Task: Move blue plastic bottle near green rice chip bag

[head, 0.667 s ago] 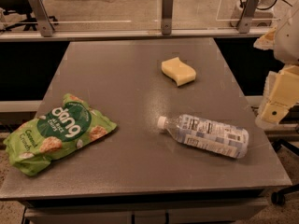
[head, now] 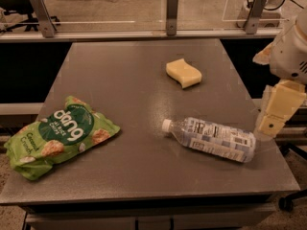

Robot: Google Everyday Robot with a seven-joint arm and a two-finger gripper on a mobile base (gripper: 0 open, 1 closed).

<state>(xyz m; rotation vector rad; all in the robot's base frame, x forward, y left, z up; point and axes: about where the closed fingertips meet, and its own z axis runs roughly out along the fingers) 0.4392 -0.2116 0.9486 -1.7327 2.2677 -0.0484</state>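
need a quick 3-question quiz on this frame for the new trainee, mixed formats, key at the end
1. True or false: the blue plastic bottle stands upright on the table.
2. Where is the gripper? A) at the table's right edge, beside the bottle's base; B) above the table's centre; C) off the left edge.
3. Short answer: does the bottle's white cap point roughly toward the green rice chip bag or the yellow sponge?

Key: 1 false, it lies on its side. 2 A. 3 the green rice chip bag.
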